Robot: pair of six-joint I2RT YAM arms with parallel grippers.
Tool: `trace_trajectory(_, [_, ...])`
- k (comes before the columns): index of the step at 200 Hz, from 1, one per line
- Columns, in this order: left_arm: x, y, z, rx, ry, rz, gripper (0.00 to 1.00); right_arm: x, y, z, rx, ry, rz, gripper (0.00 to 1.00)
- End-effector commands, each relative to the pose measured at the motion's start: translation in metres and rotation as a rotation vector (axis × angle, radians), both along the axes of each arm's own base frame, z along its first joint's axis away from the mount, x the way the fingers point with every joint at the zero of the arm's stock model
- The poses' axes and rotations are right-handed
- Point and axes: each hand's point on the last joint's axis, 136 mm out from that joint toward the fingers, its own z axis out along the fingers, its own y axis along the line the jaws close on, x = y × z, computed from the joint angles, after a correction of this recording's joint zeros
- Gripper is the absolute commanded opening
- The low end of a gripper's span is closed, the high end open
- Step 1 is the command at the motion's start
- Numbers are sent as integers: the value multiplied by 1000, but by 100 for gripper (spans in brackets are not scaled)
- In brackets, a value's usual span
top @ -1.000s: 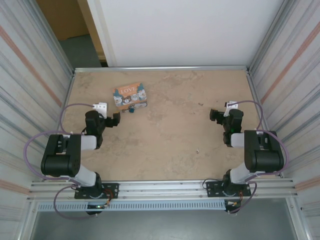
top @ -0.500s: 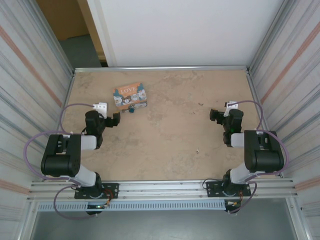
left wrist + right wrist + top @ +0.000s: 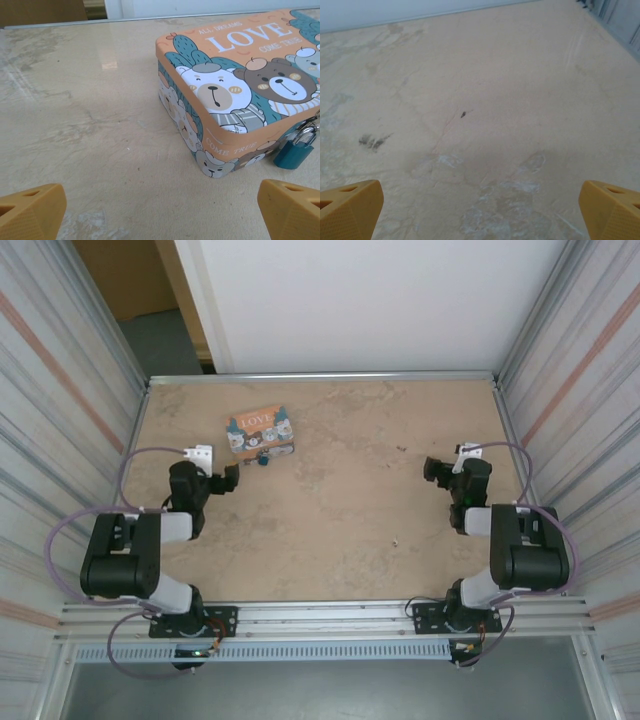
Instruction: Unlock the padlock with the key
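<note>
My left gripper [image 3: 232, 480] is wide open with nothing in it. It sits low over the table [image 3: 350, 430], facing the bear-print tin [image 3: 235, 75], near it but not touching. The teal padlock [image 3: 295, 150] hangs at the tin's front and rests on the table right against it. My right gripper [image 3: 432, 470] is open and empty too, well apart on the far side over bare tabletop. There's a small pale speck [image 3: 397, 539] between the arms, too tiny to tell if it's the key.

Small teal metal padlock [image 3: 294, 151] with silver shackle, hanging at the front of the orange bear-print tin box [image 3: 225, 80], body touching the beige tabletop [image 3: 100, 150]. Tiny pale speck [image 3: 397, 540] mid-table, perhaps the key.
</note>
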Motion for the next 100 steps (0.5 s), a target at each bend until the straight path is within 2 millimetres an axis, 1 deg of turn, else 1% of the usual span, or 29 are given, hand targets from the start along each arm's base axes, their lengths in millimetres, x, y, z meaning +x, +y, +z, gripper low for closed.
trace_trajectory(1, [-4, 9, 24, 10, -42, 46, 99, -7, -3, 18, 36, -36, -29, 99])
trace_trajectory(16, [-6, 9, 36, 19, -43, 54, 99, -11, -4, 32, 34, -53, -32, 99])
trace_trajectory(31, [-6, 9, 53, 27, -55, 66, 99, -14, -4, 48, 39, -57, -35, 99])
trace_trajectory(49, [-9, 10, 75, 1, -65, 83, 99, -18, 1, 66, 67, -40, -15, 99])
trace_trajectory(58, [-11, 11, 85, -13, -71, 89, 99, -19, 8, 74, 95, -34, 11, 99])
trace_trajectory(79, [-17, 10, 101, -46, -43, 94, 99, -24, 26, 91, 183, -18, 87, 99])
trace_trajectory(100, [-19, 9, 113, -98, -3, 107, 99, -29, 43, 99, 298, 29, 141, 99])
